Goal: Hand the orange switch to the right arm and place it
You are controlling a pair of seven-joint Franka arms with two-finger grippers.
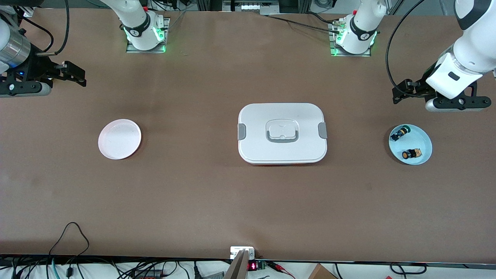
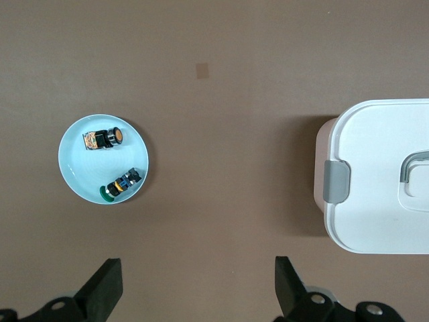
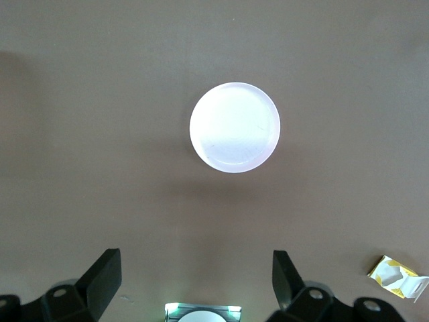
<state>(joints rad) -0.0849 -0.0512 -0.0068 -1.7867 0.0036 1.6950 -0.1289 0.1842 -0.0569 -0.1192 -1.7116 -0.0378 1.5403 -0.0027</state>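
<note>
The orange switch (image 1: 411, 154) lies in a light blue dish (image 1: 421, 140) at the left arm's end of the table. A similar switch with a green tip (image 1: 399, 133) lies beside it in the dish. Both show in the left wrist view: orange switch (image 2: 106, 138), green-tipped switch (image 2: 120, 184), dish (image 2: 75, 161). My left gripper (image 1: 401, 93) hangs open and empty over the table beside the dish; it also shows in the left wrist view (image 2: 198, 288). My right gripper (image 1: 79, 74) is open and empty above the right arm's end of the table; it also shows in the right wrist view (image 3: 196, 285).
A white lidded box (image 1: 282, 133) with grey clips sits mid-table; it also shows in the left wrist view (image 2: 382, 174). A pale pink plate (image 1: 119, 138) lies toward the right arm's end; it also shows in the right wrist view (image 3: 234, 127). A crumpled yellow-white wrapper (image 3: 397, 276) lies near the right arm.
</note>
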